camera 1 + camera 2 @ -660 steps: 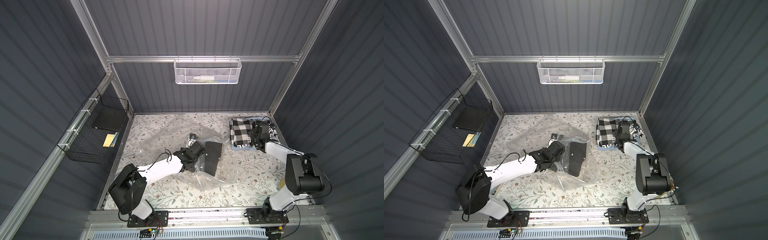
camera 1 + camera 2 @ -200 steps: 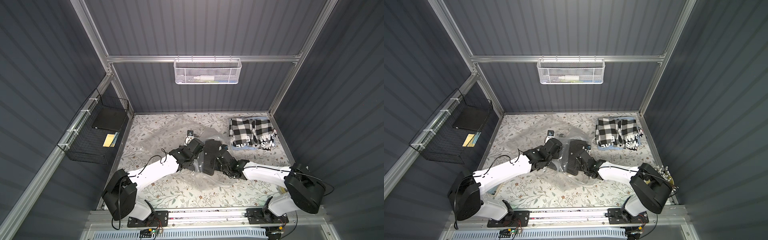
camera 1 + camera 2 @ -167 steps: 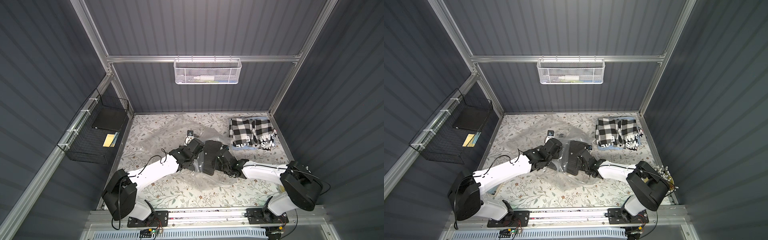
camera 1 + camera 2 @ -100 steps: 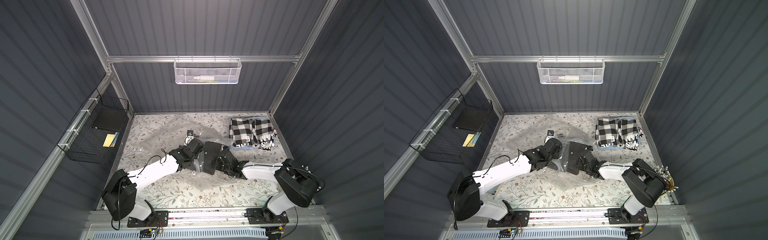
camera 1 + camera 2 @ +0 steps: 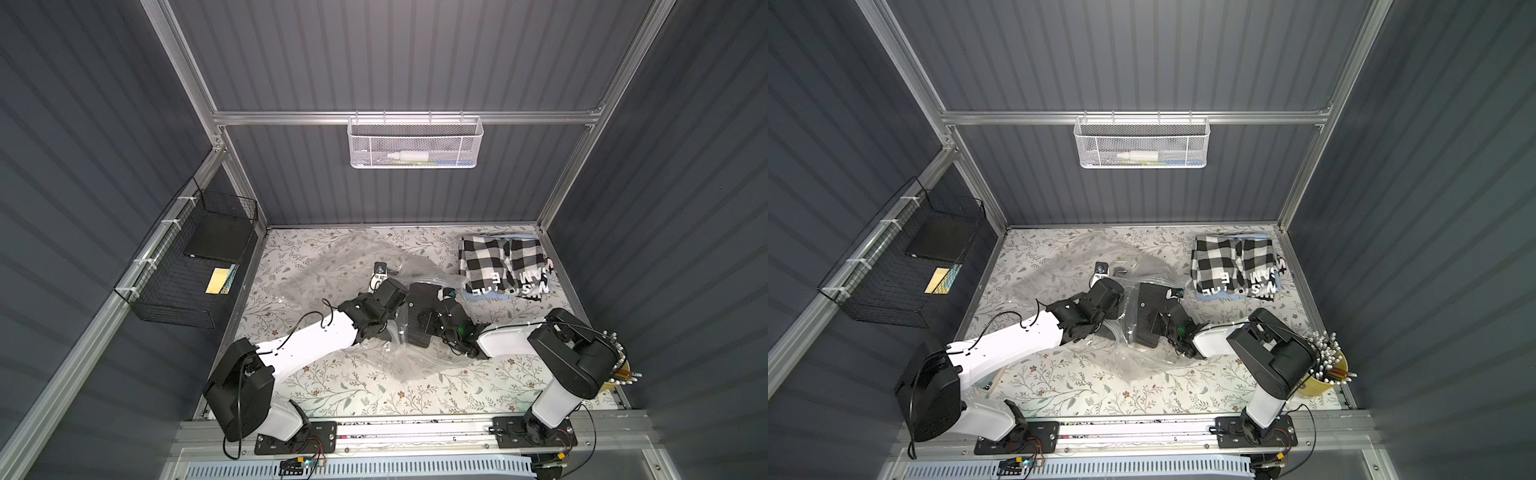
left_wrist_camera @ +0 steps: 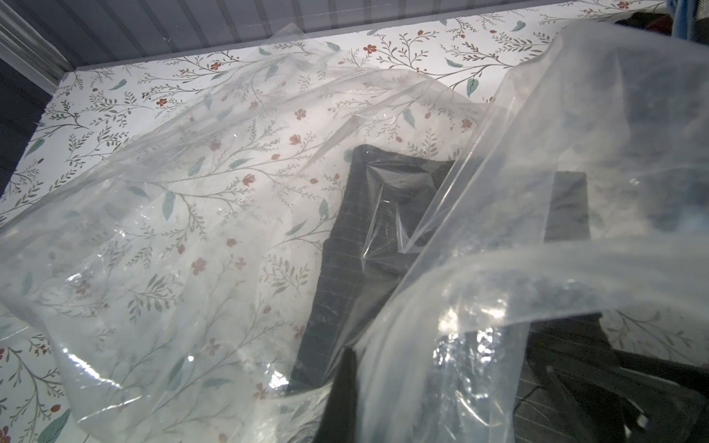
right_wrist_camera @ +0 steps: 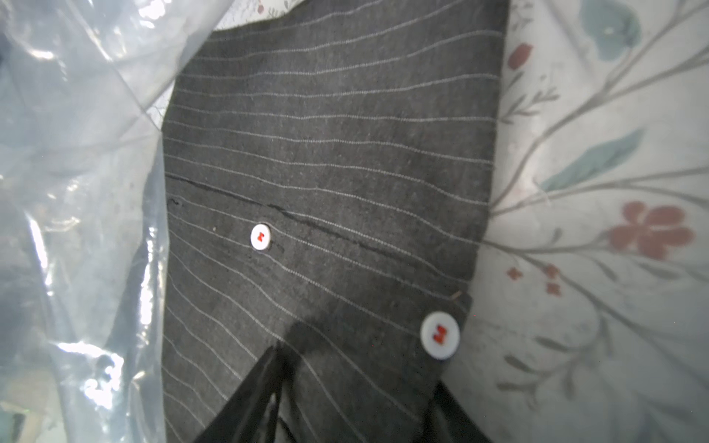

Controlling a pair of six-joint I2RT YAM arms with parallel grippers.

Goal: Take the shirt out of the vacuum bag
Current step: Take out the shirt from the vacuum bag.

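The vacuum bag (image 5: 332, 270) (image 5: 1059, 270) lies crumpled and see-through across the middle of the flowered table, its small white valve (image 5: 379, 270) near the centre. The shirt (image 5: 422, 299) (image 5: 1148, 303), dark with thin pale stripes and white buttons, lies folded inside it. My left gripper (image 5: 395, 286) (image 5: 1113, 286) is shut on the bag's edge (image 6: 422, 268), holding the mouth lifted beside the shirt (image 6: 345, 230). My right gripper (image 5: 426, 322) (image 5: 1156, 322) reaches into the mouth. It stands open astride the shirt's near corner (image 7: 326, 153), one finger (image 7: 268, 376) on the cloth.
A pile of folded clothes (image 5: 503, 266), black-and-white check on top, sits at the back right. A black wire basket (image 5: 195, 266) hangs on the left wall and a white mesh basket (image 5: 415, 143) on the back wall. A yellow cup of pens (image 5: 1325, 370) stands front right.
My right arm left the clothes pile, came to the bag's mouth and slid further in over the shirt; its jaws have narrowed a little. The left gripper keeps its hold.
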